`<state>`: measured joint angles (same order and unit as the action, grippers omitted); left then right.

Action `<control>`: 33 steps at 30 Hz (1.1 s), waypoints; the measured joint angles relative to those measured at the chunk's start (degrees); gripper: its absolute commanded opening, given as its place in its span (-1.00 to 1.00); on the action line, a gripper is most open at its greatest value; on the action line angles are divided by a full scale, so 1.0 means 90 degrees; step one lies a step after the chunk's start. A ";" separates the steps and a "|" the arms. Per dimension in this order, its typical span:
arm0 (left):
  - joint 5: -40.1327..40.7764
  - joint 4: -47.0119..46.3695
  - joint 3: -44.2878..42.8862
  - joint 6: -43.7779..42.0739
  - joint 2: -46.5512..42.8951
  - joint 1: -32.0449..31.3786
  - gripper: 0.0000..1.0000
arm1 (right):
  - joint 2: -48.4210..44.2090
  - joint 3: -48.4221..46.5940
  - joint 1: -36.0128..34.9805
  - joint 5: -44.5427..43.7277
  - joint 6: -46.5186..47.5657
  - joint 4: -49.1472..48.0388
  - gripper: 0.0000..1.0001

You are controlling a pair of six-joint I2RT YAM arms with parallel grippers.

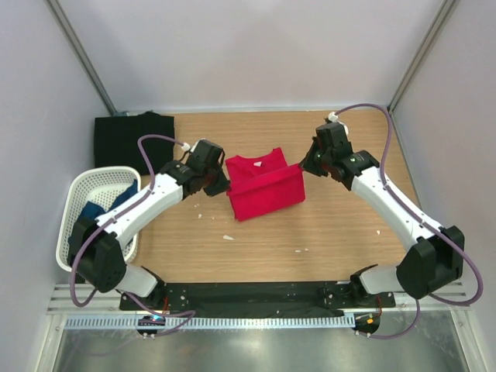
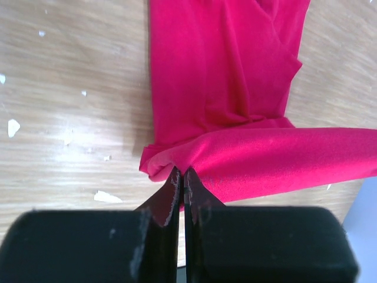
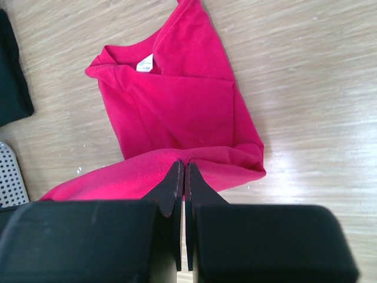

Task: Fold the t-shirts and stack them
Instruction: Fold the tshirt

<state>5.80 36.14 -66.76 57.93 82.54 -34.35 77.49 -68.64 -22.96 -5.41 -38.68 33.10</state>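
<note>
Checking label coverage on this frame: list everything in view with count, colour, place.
red t-shirt: 1, bright red, table centre, partly folded
black t-shirt: 1, black, far left corner of the table
blue t-shirt: 1, dark blue, inside the basket
basket: 1, white mesh, left side
flecks: several, white, scattered near the red t-shirt
table: 1, light wood
left arm: 1, white and black
right arm: 1, white and black
left pincer: 1, black, shut on the red t-shirt's left edge
right pincer: 1, black, shut on its right edge
</note>
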 measured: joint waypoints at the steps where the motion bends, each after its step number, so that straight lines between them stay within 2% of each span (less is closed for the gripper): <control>1: -0.0049 -0.0019 -0.0070 -0.0029 0.0075 0.0066 -0.99 | 0.0080 -0.0034 0.0024 -0.0005 0.0012 -0.0041 -0.98; 21: -0.0449 -0.0056 -0.1846 -0.0716 0.1875 0.0763 -1.00 | 0.1804 -0.0818 0.0748 0.0381 0.0121 -0.0986 -0.98; 33: -0.0661 0.0002 -0.2970 -0.1013 0.2946 0.1222 -0.99 | 0.3191 -0.1817 0.0925 0.0622 0.0124 -0.1321 -0.98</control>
<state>-0.14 36.16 -93.49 48.82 109.06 -23.35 106.21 -84.99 -14.63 0.19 -37.56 21.21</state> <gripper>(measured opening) 0.008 0.030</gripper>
